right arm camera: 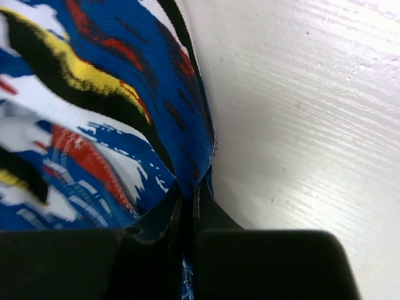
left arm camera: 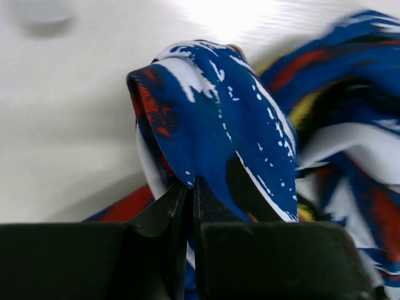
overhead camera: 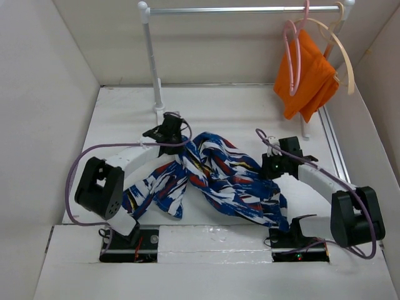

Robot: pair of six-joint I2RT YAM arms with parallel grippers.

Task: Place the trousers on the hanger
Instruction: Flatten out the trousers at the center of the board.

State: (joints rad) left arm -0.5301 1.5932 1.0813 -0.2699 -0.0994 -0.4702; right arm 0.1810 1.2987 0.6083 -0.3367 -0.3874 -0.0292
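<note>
The blue patterned trousers (overhead camera: 215, 175) lie crumpled across the middle of the table between my arms. My left gripper (overhead camera: 177, 142) is shut on a fold at their back edge, left of the middle; the wrist view shows the cloth (left arm camera: 212, 119) bunched up out of the closed gripper (left arm camera: 190, 184). My right gripper (overhead camera: 265, 167) is shut on the trousers' right edge, with cloth (right arm camera: 94, 94) pinched at the gripper (right arm camera: 189, 187). The pink hanger (overhead camera: 292, 47) hangs on the rail at the back right, far from both grippers.
A white rail (overhead camera: 244, 9) on a post (overhead camera: 152, 59) spans the back. A cream hanger (overhead camera: 340, 53) with an orange cloth (overhead camera: 306, 78) hangs beside the pink one. White walls close in left, right and back.
</note>
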